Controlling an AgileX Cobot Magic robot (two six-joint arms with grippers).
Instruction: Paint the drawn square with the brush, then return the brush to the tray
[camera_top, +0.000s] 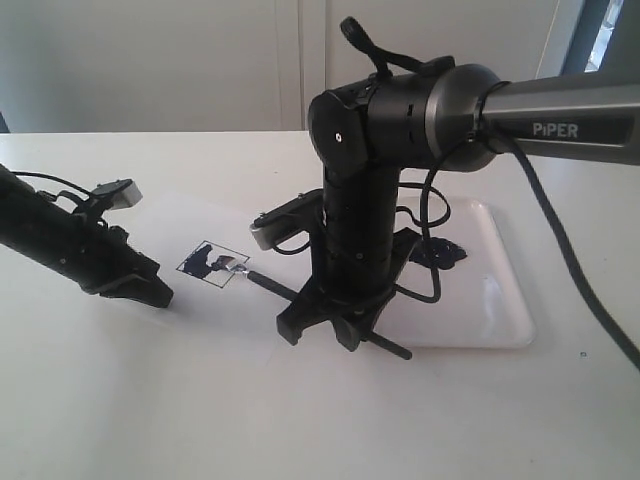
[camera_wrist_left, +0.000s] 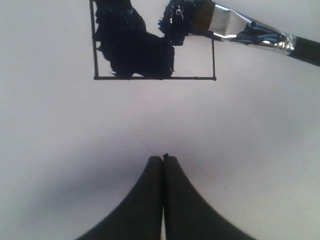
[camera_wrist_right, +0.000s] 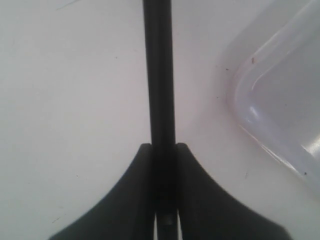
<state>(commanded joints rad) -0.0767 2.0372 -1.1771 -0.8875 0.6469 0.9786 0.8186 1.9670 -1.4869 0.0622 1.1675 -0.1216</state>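
Note:
The drawn square (camera_top: 213, 262) is a thin black outline on the white paper (camera_top: 190, 222). Blotchy dark paint covers part of its inside (camera_wrist_left: 132, 50). The brush (camera_top: 265, 283) lies slanted, its wet tip (camera_wrist_left: 177, 22) and silver ferrule (camera_wrist_left: 240, 31) at the square's edge. My right gripper (camera_top: 322, 328) points down and is shut on the black handle (camera_wrist_right: 159, 75), beside the tray's corner (camera_wrist_right: 285, 100). My left gripper (camera_top: 160, 296) is held above the paper just in front of the square, its jaws shut (camera_wrist_left: 163, 159) with nothing between them.
The glossy white tray (camera_top: 500, 300) stands to the right behind the right arm, with a dark paint blob (camera_top: 440, 255) near its left end. Cables hang from the right arm above the tray. A white table (camera_top: 150, 400) carries everything.

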